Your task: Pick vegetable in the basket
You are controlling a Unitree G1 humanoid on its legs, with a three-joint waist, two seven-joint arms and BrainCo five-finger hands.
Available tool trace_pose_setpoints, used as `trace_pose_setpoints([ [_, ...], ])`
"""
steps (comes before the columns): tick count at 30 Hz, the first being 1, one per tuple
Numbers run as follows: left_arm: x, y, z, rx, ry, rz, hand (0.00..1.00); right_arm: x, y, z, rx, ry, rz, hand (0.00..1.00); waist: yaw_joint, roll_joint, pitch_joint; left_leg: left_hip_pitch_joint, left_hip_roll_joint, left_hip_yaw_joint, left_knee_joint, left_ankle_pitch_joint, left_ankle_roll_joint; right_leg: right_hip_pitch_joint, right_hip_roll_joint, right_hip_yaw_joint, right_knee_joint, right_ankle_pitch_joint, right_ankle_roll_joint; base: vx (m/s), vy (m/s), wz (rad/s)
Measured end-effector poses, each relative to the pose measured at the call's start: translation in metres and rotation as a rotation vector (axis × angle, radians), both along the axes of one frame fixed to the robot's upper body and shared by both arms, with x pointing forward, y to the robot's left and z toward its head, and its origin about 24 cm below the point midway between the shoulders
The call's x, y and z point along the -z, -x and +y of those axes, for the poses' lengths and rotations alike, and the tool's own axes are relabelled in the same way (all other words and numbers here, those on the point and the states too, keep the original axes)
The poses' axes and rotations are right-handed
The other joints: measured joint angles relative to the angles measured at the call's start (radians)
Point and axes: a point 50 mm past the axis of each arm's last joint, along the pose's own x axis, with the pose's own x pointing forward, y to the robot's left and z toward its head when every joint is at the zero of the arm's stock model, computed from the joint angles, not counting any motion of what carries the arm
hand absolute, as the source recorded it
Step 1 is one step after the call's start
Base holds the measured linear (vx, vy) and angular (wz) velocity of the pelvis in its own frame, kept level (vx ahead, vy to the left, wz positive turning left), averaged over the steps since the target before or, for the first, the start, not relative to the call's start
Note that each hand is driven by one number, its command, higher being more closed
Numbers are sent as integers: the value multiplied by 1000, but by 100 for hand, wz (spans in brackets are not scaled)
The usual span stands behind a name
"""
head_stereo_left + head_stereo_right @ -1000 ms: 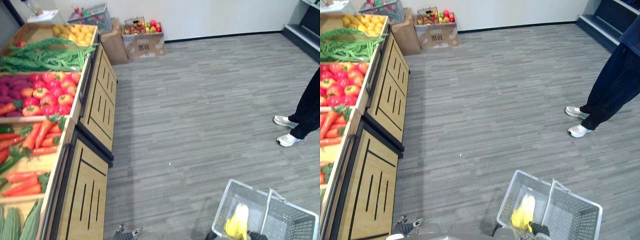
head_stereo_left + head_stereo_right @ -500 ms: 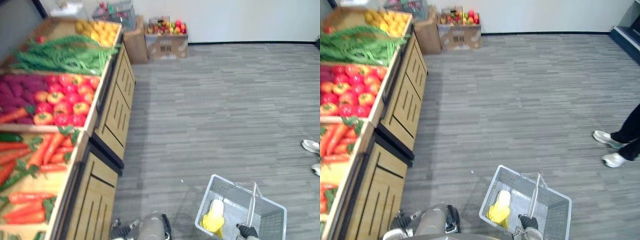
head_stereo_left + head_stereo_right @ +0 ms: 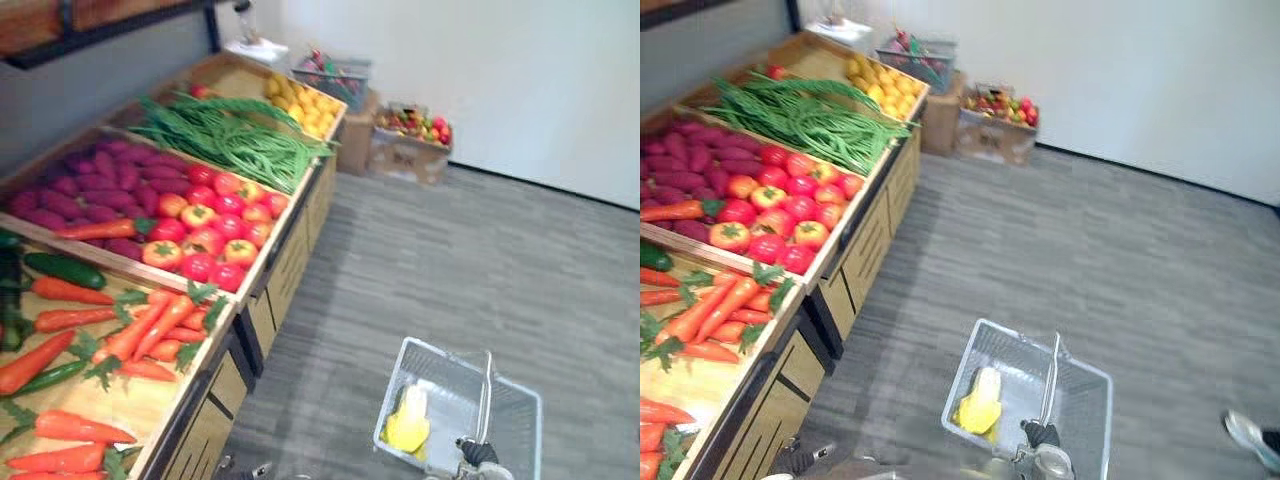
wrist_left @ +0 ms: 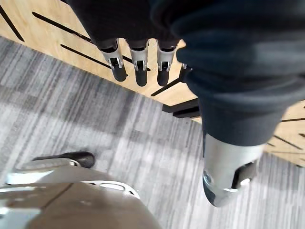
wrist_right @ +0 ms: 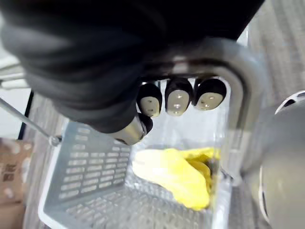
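From the head, orange carrots with green tops (image 3: pixel 150 330) lie on the wooden produce stand (image 3: pixel 160 405), above and outward of the left hand. The grey mesh shopping basket (image 3: pixel 440 350), with a yellow item (image 3: pixel 407 428) inside, is carried by the right hand (image 3: pixel 470 455). In the left wrist view the left hand (image 4: pixel 139 67) is empty, its fingers straight, near the stand's slotted front. In the right wrist view fingers wrap the basket's grey handle (image 5: pixel 238 95); a carrot looks firm, light and smooth, best gripped round its thick middle.
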Motion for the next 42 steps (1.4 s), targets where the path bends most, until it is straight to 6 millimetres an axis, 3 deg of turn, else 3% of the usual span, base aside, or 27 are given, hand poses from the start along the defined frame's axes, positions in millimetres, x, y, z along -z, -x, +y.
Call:
trace_pose_setpoints([
  [4,-2,-8,2,-27,0,-26,0,0,5,-10,38,15,8,100,-2,13,7,32,18,-121,8,-47,-23,-39,67,-6,-500,33,16,367,-165,104],
  [6,-2,-10,2,-69,4,-39,0,-1,4,-15,74,18,3,100,-1,30,22,64,53,-208,23,-90,-67,-39,118,89,-767,122,27,474,-274,106],
  [8,-2,-11,0,-100,15,-48,0,-1,6,-17,90,15,4,100,-1,27,25,84,69,-277,24,-129,-102,-29,129,171,-813,131,42,485,-368,118],
  [9,-2,-10,1,-117,18,-51,0,0,10,-18,111,9,9,100,-1,17,22,94,75,-314,25,-151,-122,-28,123,197,-785,182,53,488,-416,147],
  [10,0,-13,-9,-127,47,-57,0,-1,10,-24,144,12,3,100,0,33,25,98,106,-346,37,-156,-132,-42,137,181,-693,208,58,496,-406,111],
  [11,2,-13,-15,-133,65,-56,0,-2,10,-28,153,17,-2,100,5,48,25,96,122,-347,42,-146,-138,-50,145,168,-653,175,41,575,-447,105],
  [12,4,-6,-20,-163,88,-49,0,-5,9,-39,148,43,-3,100,15,75,17,72,152,-369,66,-82,-153,-50,153,117,-591,106,10,546,-406,69],
  [16,5,-2,-20,-186,93,-45,0,-4,14,-44,118,63,28,100,0,83,10,-19,173,-431,147,45,-155,13,148,-10,-611,72,-27,417,-268,93],
  [17,4,-2,-18,-200,96,-50,0,-3,19,-47,122,68,46,100,-2,80,11,-47,176,-437,178,90,-176,53,146,-47,-634,68,-33,358,-168,93],
  [18,4,-2,-18,-210,100,-53,0,-3,21,-49,123,71,57,100,-1,78,12,-59,177,-429,197,106,-189,76,143,-64,-647,67,-35,416,-147,140],
  [19,3,-2,-15,-207,95,-58,0,-2,26,-50,126,73,73,100,-2,64,17,-105,178,-345,266,89,-223,141,122,-104,-681,67,-36,246,-48,124],
  [20,3,-3,-13,-197,89,-61,0,-2,28,-50,128,76,76,100,-4,56,20,-133,178,-293,294,67,-231,166,111,-122,-693,67,-36,251,0,161],
  [21,1,-6,-9,-170,73,-67,0,-1,32,-51,133,77,86,100,-7,39,18,-193,178,-151,329,35,-222,205,85,-167,-702,67,-36,191,81,157],
  [22,0,-7,-5,-147,60,-66,0,-1,34,-51,138,77,92,100,-10,29,15,-237,196,42,308,38,-205,237,65,-227,-701,67,-35,176,117,156],
  [23,0,-7,-5,-137,56,-64,0,-1,35,-52,140,79,95,100,-11,30,14,-248,212,162,270,70,-165,253,61,-257,-694,66,-34,168,184,140],
  [24,0,-7,-7,-126,55,-61,0,-2,37,-57,157,88,99,100,-20,39,10,-262,232,324,228,135,-101,269,59,-294,-677,63,-30,174,229,133],
  [25,0,-4,-4,-125,47,-53,0,0,40,-53,180,68,109,100,-34,38,-10,-245,221,421,209,125,-84,270,40,-331,-649,47,-8,224,283,153],
  [26,0,-5,-3,-127,41,-53,0,1,39,-50,192,57,105,100,-40,30,-12,-235,197,442,143,125,-83,243,16,-348,-581,31,2,176,233,127],
  [27,0,-3,-1,-133,32,-46,0,2,36,-45,189,43,100,100,-41,40,-6,-229,188,421,95,126,-83,229,30,-339,-596,-3,19,131,159,91],
  [29,2,3,0,-142,30,-13,0,5,35,-35,205,10,99,100,-50,37,-4,-210,165,360,26,131,-90,243,96,-331,-813,0,32,105,-3,74],
  [30,2,3,1,-148,29,-10,0,6,37,-32,208,3,105,100,-57,28,-1,-203,150,347,27,131,-90,251,101,-331,-889,35,28,103,-117,83],
  [31,2,4,3,-147,26,-8,0,6,39,-30,209,-2,112,100,-61,23,1,-192,132,332,26,131,-90,255,93,-322,-906,128,20,105,-129,82],
  [32,3,3,-1,-149,35,-8,0,7,43,-31,213,2,124,100,-65,32,-2,-173,129,311,15,137,-103,283,95,-324,-900,142,42,89,-72,52],
  [33,4,4,-4,-151,42,-8,0,6,42,-32,210,5,120,100,-51,49,-6,-159,131,305,-5,150,-121,282,100,-328,-893,141,41,109,-78,24],
  [36,8,9,-19,-149,84,17,0,1,30,-40,197,33,74,100,-55,100,-6,-139,132,294,-90,178,-148,273,117,-337,-888,140,38,41,-39,0],
  [39,9,10,-20,-126,81,31,0,1,29,-41,186,39,71,100,-60,103,-5,-114,124,296,-136,182,-150,255,107,-332,-843,133,28,14,38,-5],
  [42,8,9,-15,-112,64,29,0,0,28,-42,208,41,66,100,-58,81,1,-86,108,308,-143,178,-144,202,38,-317,-677,114,6,21,144,-11],
])
